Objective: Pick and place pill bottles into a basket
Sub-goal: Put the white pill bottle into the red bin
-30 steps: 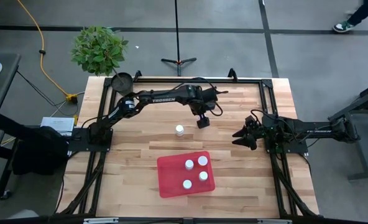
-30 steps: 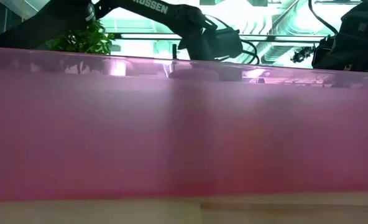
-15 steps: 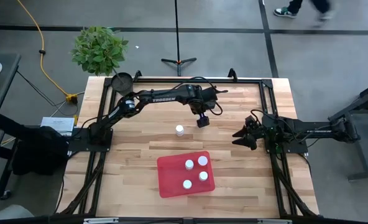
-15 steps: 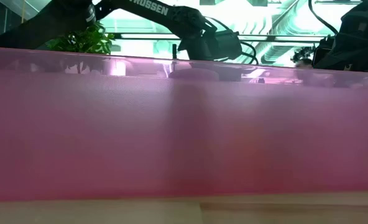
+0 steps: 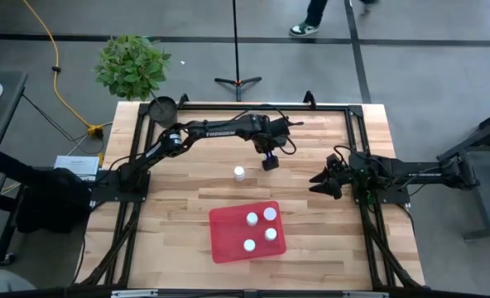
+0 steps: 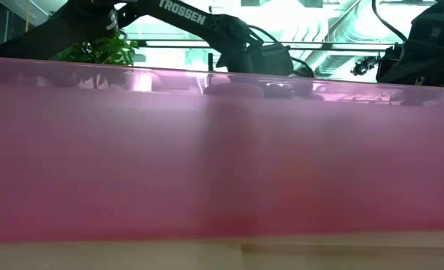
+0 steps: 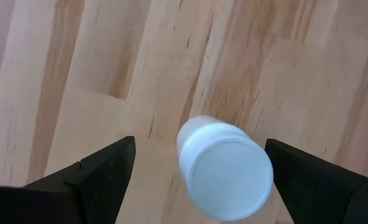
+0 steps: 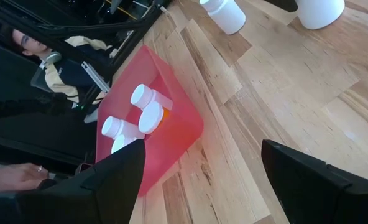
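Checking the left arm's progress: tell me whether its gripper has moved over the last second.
Barely. In the high view the left gripper hangs just beyond the lone bottle on the table, jaws open, nearly where it was relative to that bottle.

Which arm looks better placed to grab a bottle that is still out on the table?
The left. Its open gripper hangs over a pill bottle framed between its fingers. The right gripper waits open at the table's right side.

Pale wooden counter (image 5: 179,215), planks running side to side. Red basket (image 5: 228,240) lying flat toward 6 o'clock; one white-capped pill bottle (image 5: 239,173) upright near centre; dark cup (image 5: 161,108) at 11 o'clock corner.
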Controlling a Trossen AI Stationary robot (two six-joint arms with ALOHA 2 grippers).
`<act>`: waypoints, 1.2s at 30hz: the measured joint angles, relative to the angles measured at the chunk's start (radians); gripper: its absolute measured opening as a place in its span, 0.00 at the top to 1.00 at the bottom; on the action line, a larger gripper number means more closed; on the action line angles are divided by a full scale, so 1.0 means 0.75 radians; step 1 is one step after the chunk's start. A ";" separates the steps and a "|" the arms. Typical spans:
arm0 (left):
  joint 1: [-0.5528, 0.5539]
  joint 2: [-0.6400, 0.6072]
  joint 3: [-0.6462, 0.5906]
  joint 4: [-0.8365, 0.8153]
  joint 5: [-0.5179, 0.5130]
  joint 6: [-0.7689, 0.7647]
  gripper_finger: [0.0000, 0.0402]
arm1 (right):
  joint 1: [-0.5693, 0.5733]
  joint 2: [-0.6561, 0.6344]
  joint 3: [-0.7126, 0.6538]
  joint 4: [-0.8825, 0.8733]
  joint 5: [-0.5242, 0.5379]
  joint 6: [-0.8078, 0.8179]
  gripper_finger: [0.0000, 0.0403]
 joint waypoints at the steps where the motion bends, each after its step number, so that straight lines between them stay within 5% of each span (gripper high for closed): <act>1: 0.000 0.000 0.000 0.002 0.000 0.000 0.03 | -0.001 0.000 0.000 0.000 0.000 0.000 0.23; 6: 0.000 0.000 0.000 0.018 0.000 0.000 0.12 | -0.001 0.000 0.000 0.000 0.000 -0.001 0.23; 16: 0.000 -0.002 0.002 0.029 -0.011 -0.001 0.53 | 0.000 0.000 0.000 0.000 0.000 -0.003 0.23; 28: 0.000 -0.002 0.008 0.012 0.008 -0.001 0.53 | 0.000 0.000 0.000 -0.001 -0.001 -0.005 0.23; 36: 0.000 0.003 0.151 -0.047 -0.040 0.006 0.53 | 0.000 0.000 0.000 -0.001 -0.001 -0.005 0.23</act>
